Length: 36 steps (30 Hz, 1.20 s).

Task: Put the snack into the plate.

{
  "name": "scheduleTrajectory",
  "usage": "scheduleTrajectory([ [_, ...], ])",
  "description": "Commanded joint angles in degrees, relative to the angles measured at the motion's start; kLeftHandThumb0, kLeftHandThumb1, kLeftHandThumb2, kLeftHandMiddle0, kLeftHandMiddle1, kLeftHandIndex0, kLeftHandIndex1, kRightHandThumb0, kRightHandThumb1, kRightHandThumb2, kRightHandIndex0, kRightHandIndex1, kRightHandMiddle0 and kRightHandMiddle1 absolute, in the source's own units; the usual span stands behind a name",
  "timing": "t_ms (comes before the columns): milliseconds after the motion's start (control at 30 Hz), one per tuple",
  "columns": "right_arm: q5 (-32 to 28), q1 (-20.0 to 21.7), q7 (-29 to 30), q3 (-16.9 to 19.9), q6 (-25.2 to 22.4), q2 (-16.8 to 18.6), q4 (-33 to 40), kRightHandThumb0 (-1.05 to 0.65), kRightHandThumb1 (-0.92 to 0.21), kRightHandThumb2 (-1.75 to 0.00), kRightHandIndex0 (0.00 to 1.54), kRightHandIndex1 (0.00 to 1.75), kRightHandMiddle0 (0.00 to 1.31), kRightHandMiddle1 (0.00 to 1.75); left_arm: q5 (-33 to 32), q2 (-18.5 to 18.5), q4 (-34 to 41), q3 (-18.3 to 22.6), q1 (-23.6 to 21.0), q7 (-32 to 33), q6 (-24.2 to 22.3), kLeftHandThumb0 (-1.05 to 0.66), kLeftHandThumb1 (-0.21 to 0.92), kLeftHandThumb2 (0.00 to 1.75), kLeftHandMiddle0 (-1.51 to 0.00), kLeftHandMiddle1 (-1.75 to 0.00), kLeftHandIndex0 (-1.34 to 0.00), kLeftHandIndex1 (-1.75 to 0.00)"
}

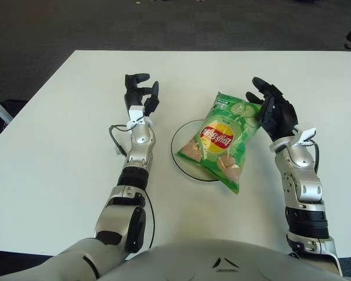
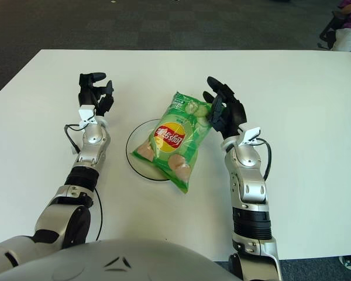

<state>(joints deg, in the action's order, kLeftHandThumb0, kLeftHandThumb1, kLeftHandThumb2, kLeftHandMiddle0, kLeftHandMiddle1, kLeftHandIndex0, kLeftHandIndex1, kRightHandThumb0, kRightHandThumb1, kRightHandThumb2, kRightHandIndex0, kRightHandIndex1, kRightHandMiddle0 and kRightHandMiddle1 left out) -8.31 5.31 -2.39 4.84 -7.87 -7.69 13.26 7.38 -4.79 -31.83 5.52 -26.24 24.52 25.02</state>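
The snack is a green chip bag [image 1: 224, 139] lying flat, its left half over a white plate [image 1: 179, 146] with a dark rim and its right half and near end hanging past the plate onto the table. My right hand [image 1: 270, 111] is at the bag's far right corner, fingers spread, and it covers that corner; no grasp shows. The left hand [image 1: 141, 91] shows to the left of the plate, fingers relaxed and holding nothing.
The white table [image 1: 58, 158] reaches to a far edge with dark carpet behind it. A thin cable [image 1: 114, 137] loops beside my left wrist. A seated person [image 2: 346, 26] is at the far right corner.
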Motion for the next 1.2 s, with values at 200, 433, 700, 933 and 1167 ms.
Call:
scheduleTrajectory([
  [200, 1.6, -0.5, -1.9, -2.4, 2.2, 0.9, -1.8, -0.84, -0.92, -1.05, 0.37, 0.00, 0.37, 0.07, 0.0, 0.2, -0.4, -0.1, 0.7, -0.2, 0.6, 0.00, 0.92, 0.33, -0.47, -1.48, -0.27, -1.46],
  [433, 1.9, -0.7, -3.5, -5.1, 2.9, 1.8, -3.4, -0.83, -0.92, -1.06, 0.37, 0.00, 0.38, 0.06, -0.2, 0.2, -0.4, -0.1, 0.7, -0.3, 0.5, 0.00, 0.92, 0.33, -0.47, -1.48, -0.27, -1.46],
  [700, 1.6, -0.5, -5.6, -6.5, 1.6, 1.7, -4.6, -0.82, -0.92, -1.06, 0.37, 0.00, 0.39, 0.06, -0.4, 0.3, -0.7, 0.0, 0.8, -0.5, 0.7, 0.00, 0.92, 0.33, -0.47, -1.49, -0.27, -1.45],
  [933, 2.1, -0.5, -6.0, -6.9, 1.6, 1.5, -4.8, -0.81, -0.92, -1.05, 0.37, 0.00, 0.38, 0.05, -0.5, 0.2, -0.8, 0.0, 0.9, -0.8, 0.9, 0.00, 0.92, 0.33, -0.47, -1.49, -0.28, -1.45],
  [1167, 2.1, -0.2, -6.4, -5.8, 2.1, 1.1, -4.9, -0.81, -0.92, -1.05, 0.37, 0.00, 0.37, 0.04, -0.6, 0.2, -0.8, 0.0, 1.0, -0.9, 1.0, 0.00, 0.92, 0.33, -0.47, -1.49, -0.28, -1.45],
])
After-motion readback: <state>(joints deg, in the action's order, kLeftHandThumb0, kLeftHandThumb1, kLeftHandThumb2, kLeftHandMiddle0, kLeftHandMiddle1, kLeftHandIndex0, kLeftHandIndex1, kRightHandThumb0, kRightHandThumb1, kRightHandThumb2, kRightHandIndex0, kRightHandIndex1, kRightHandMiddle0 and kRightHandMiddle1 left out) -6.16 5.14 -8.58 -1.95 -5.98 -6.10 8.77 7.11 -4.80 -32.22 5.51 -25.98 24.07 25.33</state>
